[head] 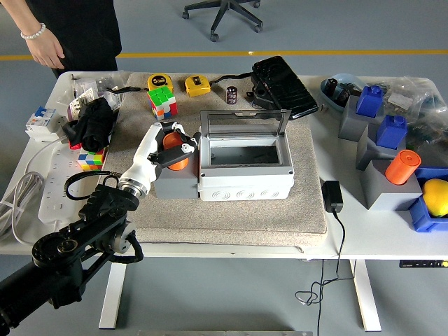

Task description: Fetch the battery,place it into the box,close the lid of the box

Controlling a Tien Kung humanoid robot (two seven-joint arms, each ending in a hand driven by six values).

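Left hand (170,142) clenched around orange cylindrical battery (175,150) — just left of grey box (245,178), lid up.

The left arm (66,255) is built of black jointed segments — a white forearm shell is fitted, ending in the black-and-white left hand (164,147).

A grey floor (350,28) with a yellow line (280,52) and office chair base (222,14).

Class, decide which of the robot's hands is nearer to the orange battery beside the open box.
Left. The left hand is curled around the orange battery, just left of the open box. The right hand is out of view.
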